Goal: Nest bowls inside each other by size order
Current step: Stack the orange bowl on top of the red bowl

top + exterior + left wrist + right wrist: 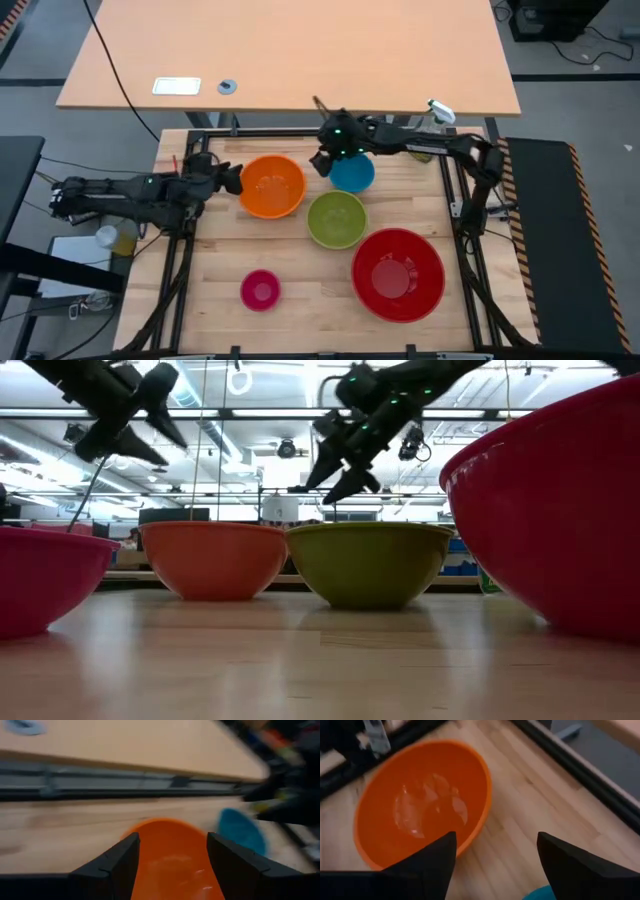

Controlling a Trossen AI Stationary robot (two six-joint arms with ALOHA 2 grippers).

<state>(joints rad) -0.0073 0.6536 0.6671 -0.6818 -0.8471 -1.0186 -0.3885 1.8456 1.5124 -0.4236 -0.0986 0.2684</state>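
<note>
Five bowls stand upright on their bases on the wooden table. The orange bowl (272, 186) is at the far left, the blue bowl (354, 174) to its right, the green bowl (336, 219) in the middle, the red bowl (398, 273) at the near right, and the pink bowl (260, 290) at the near left. My left gripper (232, 178) is open and raised by the orange bowl's left rim (170, 827). My right gripper (322, 162) is open and raised between the orange bowl (420, 805) and the blue bowl. In the low view the blue bowl is hidden behind the green bowl (368, 565).
A clear spray bottle (432, 125) stands at the table's far right corner, beside my right arm. A light wooden desk (290, 50) lies beyond the far edge. Black frame rails (180, 270) run along the table's sides. Bare wood shows around the pink bowl.
</note>
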